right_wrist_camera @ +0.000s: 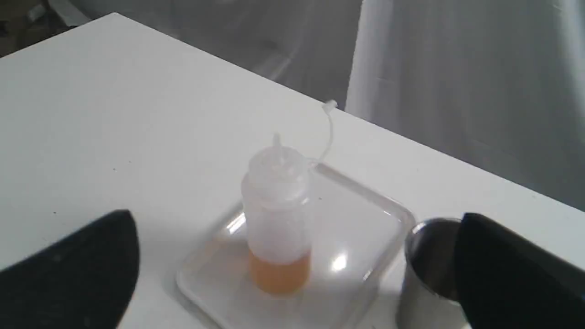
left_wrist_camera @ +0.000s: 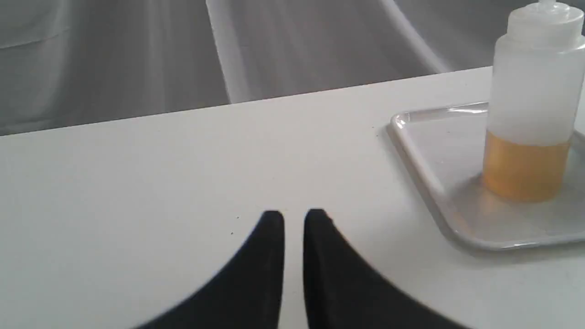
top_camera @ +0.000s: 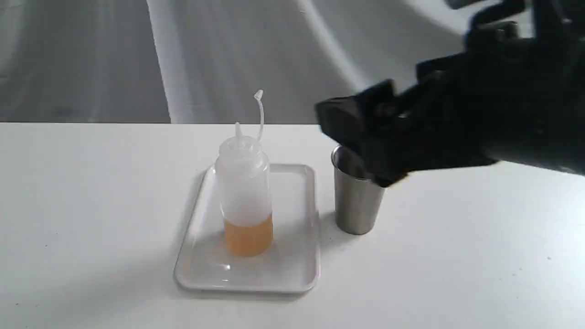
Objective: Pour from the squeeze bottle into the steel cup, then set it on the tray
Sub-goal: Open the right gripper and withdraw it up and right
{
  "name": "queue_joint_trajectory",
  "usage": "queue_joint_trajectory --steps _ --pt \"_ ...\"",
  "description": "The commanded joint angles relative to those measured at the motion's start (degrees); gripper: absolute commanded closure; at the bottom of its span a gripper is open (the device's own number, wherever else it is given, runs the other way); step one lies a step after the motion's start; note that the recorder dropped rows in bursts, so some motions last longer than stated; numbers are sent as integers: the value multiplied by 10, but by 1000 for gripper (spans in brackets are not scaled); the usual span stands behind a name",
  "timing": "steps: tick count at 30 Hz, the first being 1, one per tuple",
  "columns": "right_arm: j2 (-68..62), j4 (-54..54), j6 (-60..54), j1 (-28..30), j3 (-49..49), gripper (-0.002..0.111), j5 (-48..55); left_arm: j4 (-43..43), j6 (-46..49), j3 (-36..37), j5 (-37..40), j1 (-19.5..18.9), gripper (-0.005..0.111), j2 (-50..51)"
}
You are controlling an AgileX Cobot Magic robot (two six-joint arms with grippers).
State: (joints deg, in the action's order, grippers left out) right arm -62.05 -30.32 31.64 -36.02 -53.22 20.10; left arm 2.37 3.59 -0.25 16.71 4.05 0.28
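The squeeze bottle (top_camera: 244, 192) is standing upright on the tray (top_camera: 292, 249) at the centre of the frame. Its amber liquid is filling only the bottom part, and its cap is sticking up free on the strap. The steel cup (top_camera: 356, 205) is sitting on the bench (top_camera: 91, 205) just right of the tray. The right gripper (top_camera: 352, 146) is hanging spread wide and empty high above the bench. The left gripper (left_wrist_camera: 294, 219) is resting low over bare bench, its fingers nearly together and holding nothing. The bottle is probably going to feel light and soft-walled. A hard pinch risks denting it and squirting liquid through the uncapped nozzle. A moderate grip across the mid-body looks safest. The stiff, light cup is likely to tip if nudged.
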Motion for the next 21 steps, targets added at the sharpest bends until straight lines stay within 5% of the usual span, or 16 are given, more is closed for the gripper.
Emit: queue_joint_trajectory --steps 1,9,21 --pt "65 4 3 0 28 34 57 2 -1 3 -4 2 98 -3" --pt "158 51 3 0 31 109 110 2 -1 3 -4 2 98 -3" --pt "178 102 -2 0 31 108 116 2 -1 3 -4 2 98 -3"
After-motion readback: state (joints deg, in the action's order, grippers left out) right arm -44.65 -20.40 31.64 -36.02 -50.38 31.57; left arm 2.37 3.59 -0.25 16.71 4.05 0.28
